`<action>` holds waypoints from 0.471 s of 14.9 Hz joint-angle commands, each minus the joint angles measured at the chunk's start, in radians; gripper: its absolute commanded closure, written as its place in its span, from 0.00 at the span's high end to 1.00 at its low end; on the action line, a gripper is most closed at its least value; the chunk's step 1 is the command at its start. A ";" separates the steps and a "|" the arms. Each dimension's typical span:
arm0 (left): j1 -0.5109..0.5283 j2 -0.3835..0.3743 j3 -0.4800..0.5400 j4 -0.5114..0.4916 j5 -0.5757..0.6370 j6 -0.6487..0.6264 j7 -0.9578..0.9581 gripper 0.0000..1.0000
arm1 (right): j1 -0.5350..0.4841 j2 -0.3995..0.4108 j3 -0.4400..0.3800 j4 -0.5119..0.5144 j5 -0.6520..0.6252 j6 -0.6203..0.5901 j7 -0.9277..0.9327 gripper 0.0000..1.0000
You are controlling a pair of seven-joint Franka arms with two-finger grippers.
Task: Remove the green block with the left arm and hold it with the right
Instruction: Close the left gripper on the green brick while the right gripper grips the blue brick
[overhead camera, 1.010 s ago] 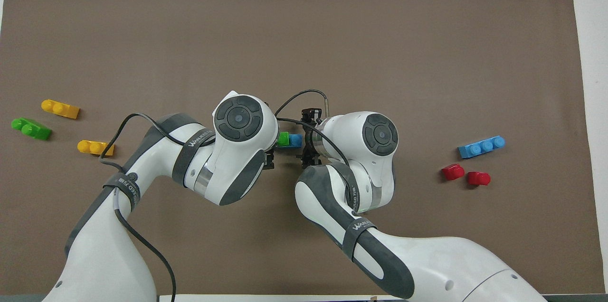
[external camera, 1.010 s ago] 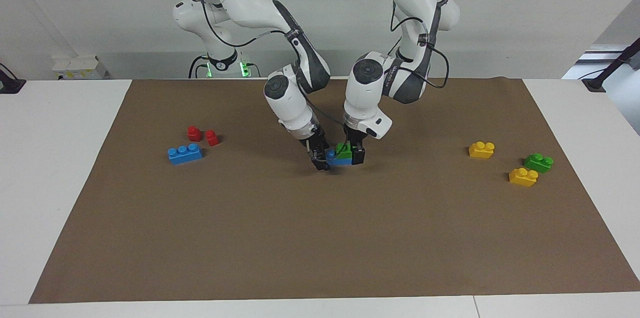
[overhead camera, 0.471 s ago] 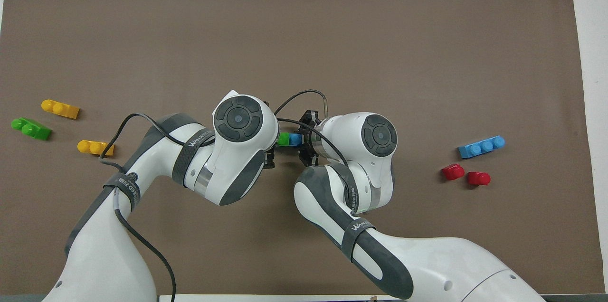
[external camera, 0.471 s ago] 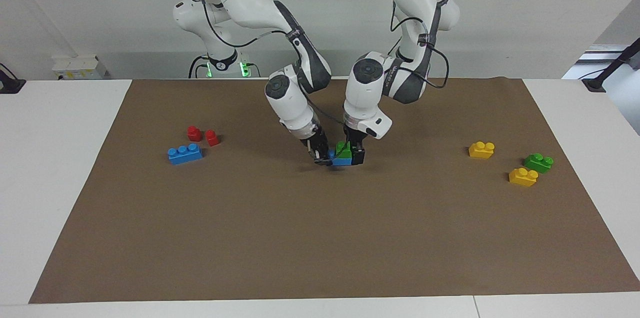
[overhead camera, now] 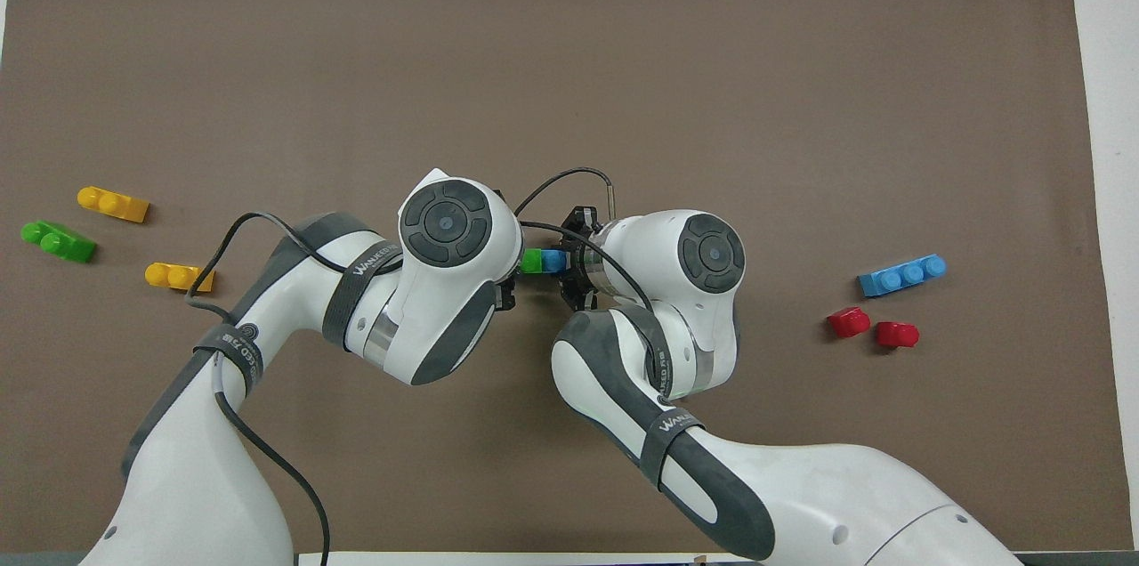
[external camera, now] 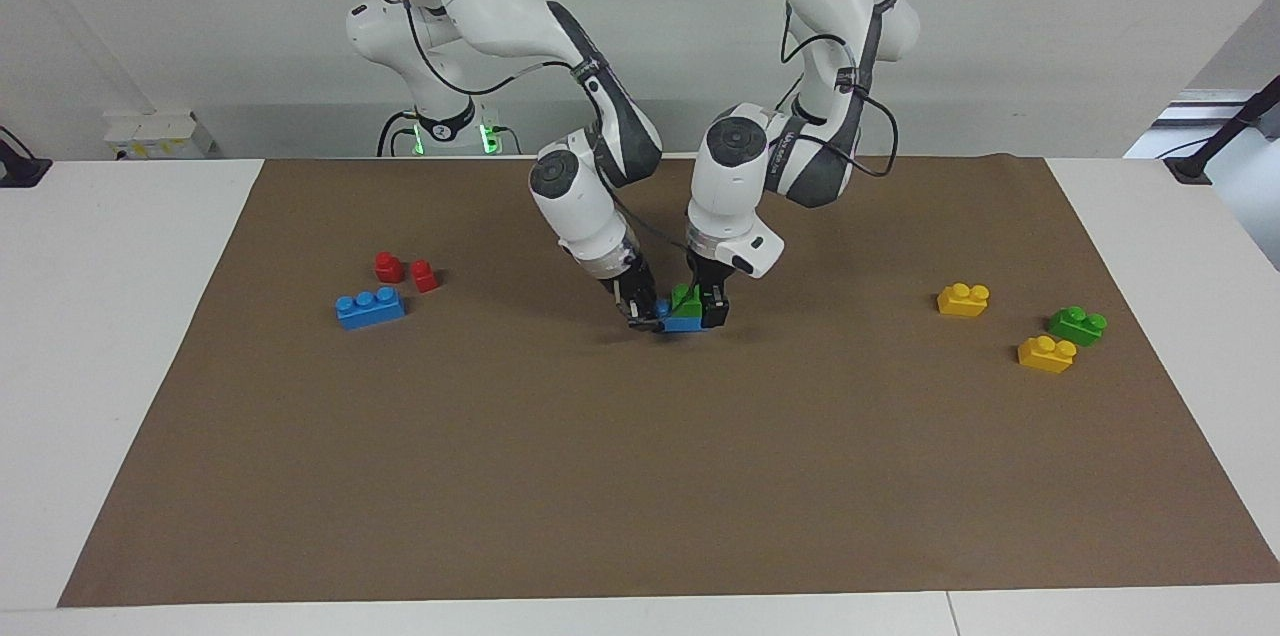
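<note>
Two arms bent down, wrists converging at frame centre. Right gripper (external camera: 648,318) clenched on blue brick (external camera: 683,322). Left gripper (external camera: 707,308) straddles green block (external camera: 686,301) stacked atop it; grip unclear.

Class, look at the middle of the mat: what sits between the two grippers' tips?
In the facing view, a green block stacked on a blue brick fills the gap between the right gripper and the left gripper; the overhead view confirms it.
</note>
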 commanded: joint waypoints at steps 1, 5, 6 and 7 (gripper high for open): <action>-0.015 -0.005 0.013 -0.017 0.018 0.032 -0.022 0.00 | -0.004 0.003 0.001 0.000 0.024 0.021 -0.009 0.00; -0.015 -0.003 0.013 -0.016 0.018 0.033 -0.020 0.00 | -0.004 0.003 0.002 0.001 0.024 0.021 -0.011 0.00; -0.015 -0.005 0.013 -0.014 0.018 0.032 -0.020 0.00 | -0.004 0.003 0.002 0.001 0.024 0.021 -0.011 0.00; -0.012 -0.006 0.013 -0.011 0.018 0.030 -0.020 0.00 | -0.004 0.003 0.002 0.001 0.024 0.021 -0.011 0.00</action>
